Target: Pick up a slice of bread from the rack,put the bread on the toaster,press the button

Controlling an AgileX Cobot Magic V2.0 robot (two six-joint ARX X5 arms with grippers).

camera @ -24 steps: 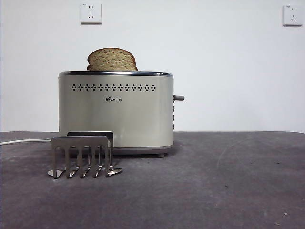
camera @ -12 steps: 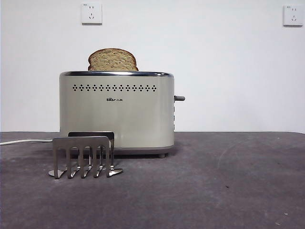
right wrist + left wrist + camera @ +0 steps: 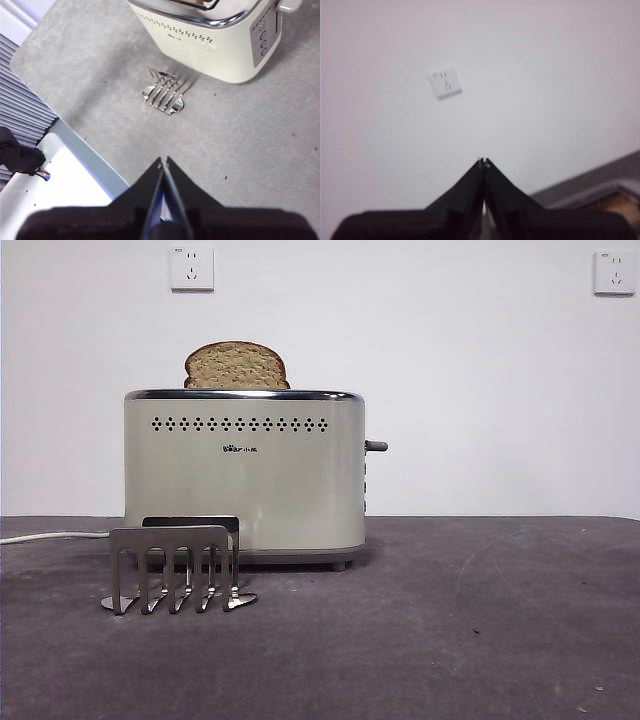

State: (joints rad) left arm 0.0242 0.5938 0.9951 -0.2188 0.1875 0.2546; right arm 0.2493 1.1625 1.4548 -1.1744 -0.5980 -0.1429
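The brown slice of bread (image 3: 237, 366) stands upright in the top of the cream toaster (image 3: 245, 475), its domed top sticking out above the chrome rim. The grey metal rack (image 3: 176, 569) stands in front of the toaster's left part and holds nothing. The toaster's lever (image 3: 375, 446) sticks out on its right side. In the right wrist view the toaster (image 3: 210, 35) and the rack (image 3: 163, 91) lie far below my right gripper (image 3: 163, 161), which is shut and holds nothing. My left gripper (image 3: 483, 161) is shut, holds nothing and faces the wall.
A white power cord (image 3: 50, 536) runs off to the left behind the rack. Two wall sockets (image 3: 191, 267) (image 3: 613, 271) sit high on the white wall. The grey table (image 3: 480, 620) stretches to the right of the toaster. The table's edge (image 3: 75, 145) shows in the right wrist view.
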